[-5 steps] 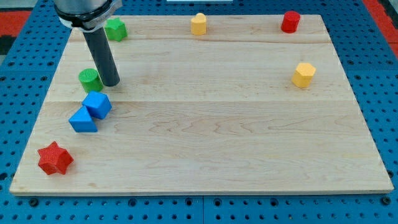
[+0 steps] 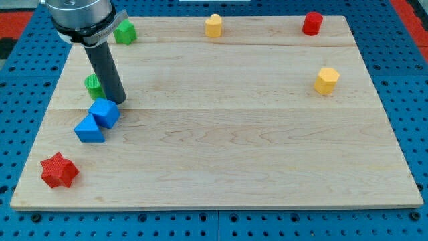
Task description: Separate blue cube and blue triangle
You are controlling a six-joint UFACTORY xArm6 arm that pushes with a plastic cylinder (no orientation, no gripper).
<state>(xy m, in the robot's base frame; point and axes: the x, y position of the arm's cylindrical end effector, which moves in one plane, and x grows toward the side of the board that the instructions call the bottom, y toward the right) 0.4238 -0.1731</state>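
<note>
You'll find my tip (image 2: 118, 101) just above the cube (image 2: 105, 112) — the triangle (image 2: 89, 128) touches it, lower left.

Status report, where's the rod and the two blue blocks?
My tip just above the blue cube, view's top side. Blue cube touching blue triangle. Green block behind the rod, partly hidden.

My tip (image 2: 118, 101) touches the blue cube (image 2: 105, 112); green cylinder (image 2: 93, 85) crowds behind; table (image 2: 234, 134) open rightward.
</note>
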